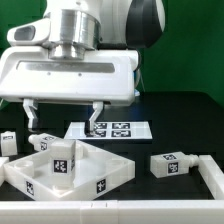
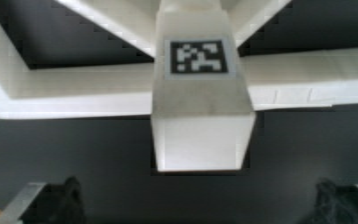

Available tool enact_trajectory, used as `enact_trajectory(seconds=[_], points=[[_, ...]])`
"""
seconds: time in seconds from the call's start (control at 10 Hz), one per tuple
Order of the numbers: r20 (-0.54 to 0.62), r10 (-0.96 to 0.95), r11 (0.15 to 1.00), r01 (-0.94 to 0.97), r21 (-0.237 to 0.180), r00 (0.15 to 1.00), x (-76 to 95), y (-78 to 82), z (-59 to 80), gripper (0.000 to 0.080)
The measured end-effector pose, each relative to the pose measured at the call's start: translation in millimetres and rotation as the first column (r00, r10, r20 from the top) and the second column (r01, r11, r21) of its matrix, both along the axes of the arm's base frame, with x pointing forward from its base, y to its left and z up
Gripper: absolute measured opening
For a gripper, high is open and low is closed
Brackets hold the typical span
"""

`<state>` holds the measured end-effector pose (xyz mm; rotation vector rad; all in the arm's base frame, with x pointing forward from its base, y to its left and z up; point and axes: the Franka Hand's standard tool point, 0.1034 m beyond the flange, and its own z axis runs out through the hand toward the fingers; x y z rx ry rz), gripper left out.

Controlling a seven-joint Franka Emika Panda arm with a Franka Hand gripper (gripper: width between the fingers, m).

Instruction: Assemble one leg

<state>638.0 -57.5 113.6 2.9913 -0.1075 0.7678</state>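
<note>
A white leg point(image 1: 61, 160) with a black-and-white tag stands upright on the large flat white panel point(image 1: 110, 170). In the wrist view the same leg point(image 2: 204, 110) points up toward the camera from the panel point(image 2: 51, 80). My gripper point(image 1: 64, 118) hangs open and empty above this leg, with its fingers spread wide. In the wrist view the gripper point(image 2: 197, 205) shows only its dark fingertips point(image 2: 51, 205) at the frame's corners, apart from the leg. Nothing is between them.
Another leg point(image 1: 172, 163) lies on the table on the exterior view's right. Two more legs point(image 1: 45, 142) point(image 1: 8, 142) lie on its left. The marker board point(image 1: 120, 130) lies behind the panel. A white rail point(image 1: 212, 185) borders the front right.
</note>
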Motion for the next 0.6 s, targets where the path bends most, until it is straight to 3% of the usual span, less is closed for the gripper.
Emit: enact_trajectory(seconds=[0.3,0.6], points=[[-0.212,0.024,0.997,-0.009,0.074,0.977,-1.5,11.1,-3.6,0.0648],[-0.417,0.034,0.992,0.021,0.128,0.908,2.1,8.6,-11.7,0.0648]])
